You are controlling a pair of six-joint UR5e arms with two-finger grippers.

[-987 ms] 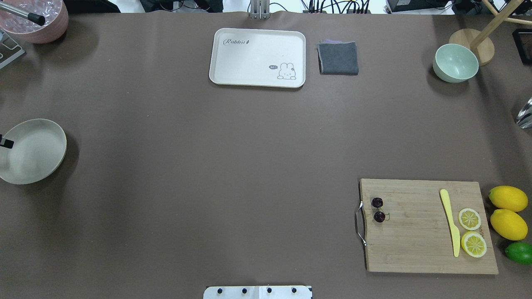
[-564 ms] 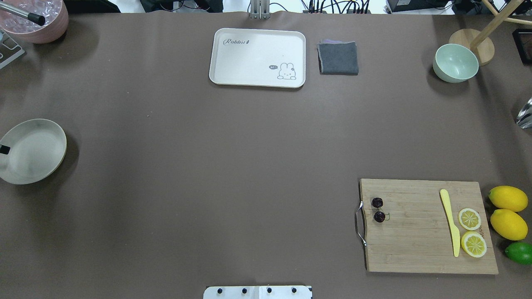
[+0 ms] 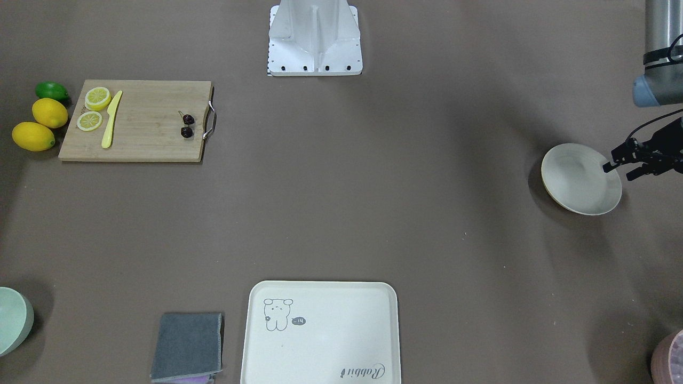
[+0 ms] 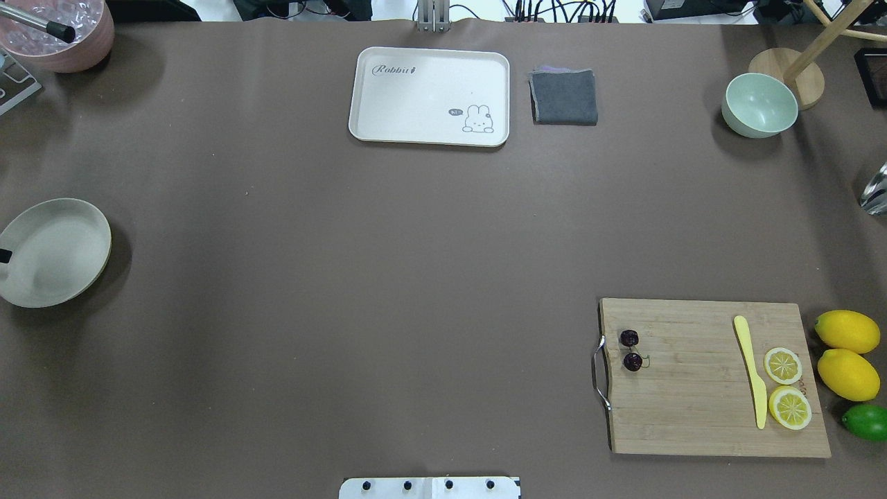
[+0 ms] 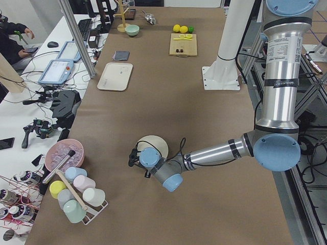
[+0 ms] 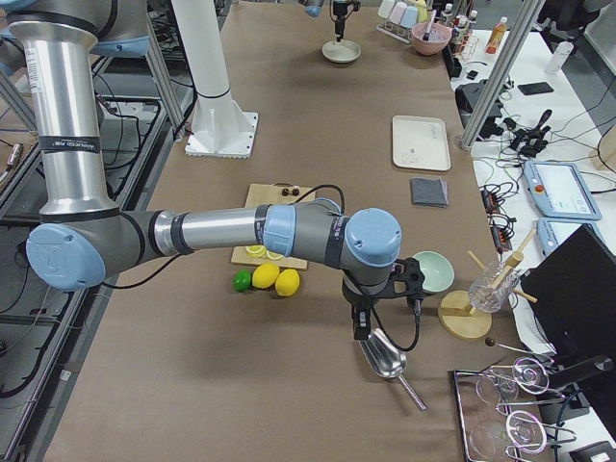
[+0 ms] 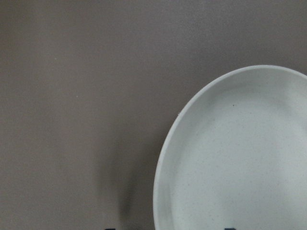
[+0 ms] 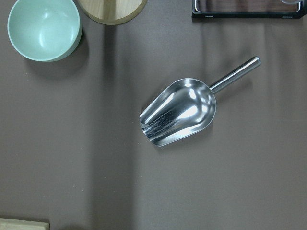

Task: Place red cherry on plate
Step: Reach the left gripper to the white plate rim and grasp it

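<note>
The red cherry [image 4: 631, 350] is a pair of tiny dark fruits lying on the wooden cutting board [image 4: 693, 416] beside its metal handle, also seen in the front view [image 3: 187, 126]. Far across the table, the round cream plate [image 4: 62, 229] sits with nothing on it. My left gripper [image 3: 619, 172] hovers at the plate's [image 3: 573, 184] outer rim, open and holding nothing. The left wrist view shows only the plate [image 7: 230, 158] and table. My right gripper [image 6: 362, 325] hangs over a metal scoop [image 8: 180, 111], far from the cherry; whether it is open or shut I cannot tell.
On the board lie a yellow knife [image 4: 752, 367] and two lemon slices [image 4: 783, 365]; two lemons [image 4: 847, 331] and a lime [image 4: 866, 421] sit beside it. A cream tray [image 4: 429, 95], grey cloth [image 4: 564, 97], green bowl [image 4: 759, 105] and pink bowl [image 4: 62, 34] line the far edge.
My left gripper's tip has slid further off the left edge of the overhead view, along the plate's rim. The cherry and the plate have not moved.
</note>
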